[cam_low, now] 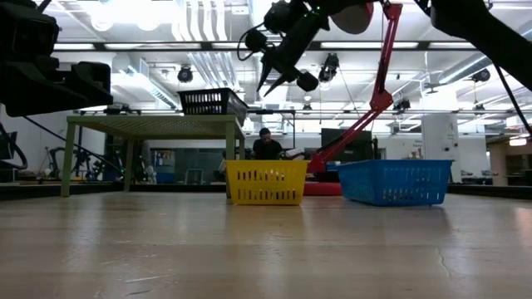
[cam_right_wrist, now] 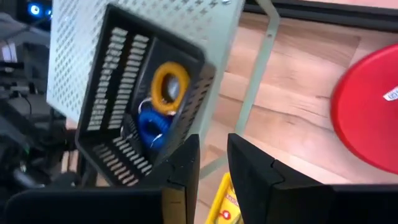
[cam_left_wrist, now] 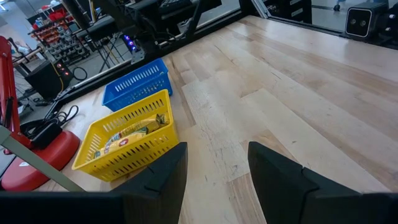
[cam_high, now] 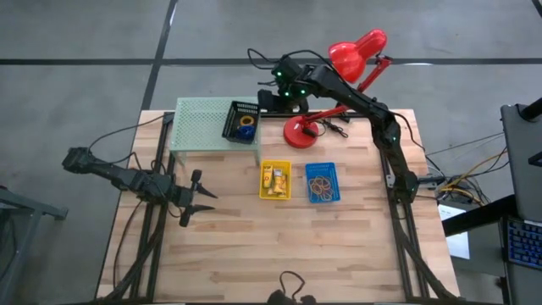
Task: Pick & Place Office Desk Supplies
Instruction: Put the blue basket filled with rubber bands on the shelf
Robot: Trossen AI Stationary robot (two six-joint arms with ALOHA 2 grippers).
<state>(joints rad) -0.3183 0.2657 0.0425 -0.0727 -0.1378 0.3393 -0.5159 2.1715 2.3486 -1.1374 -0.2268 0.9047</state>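
My right tool [cam_high: 273, 88] hangs in the air just beside the black basket [cam_high: 241, 123] on the pale green mesh shelf [cam_high: 201, 124]; its fingers [cam_right_wrist: 249, 163] stand slightly apart with nothing between them. That basket holds a yellow ring [cam_right_wrist: 170, 85] and a blue ring [cam_right_wrist: 149, 127]. On the tabletop [cam_high: 254, 246], the yellow basket [cam_high: 275, 180] carries yellow packets [cam_left_wrist: 134, 130], and the blue basket [cam_high: 322, 182] beside it holds rubber bands [cam_high: 320, 185]. My left tool [cam_high: 201, 196] waits partly open and empty, left of the yellow basket.
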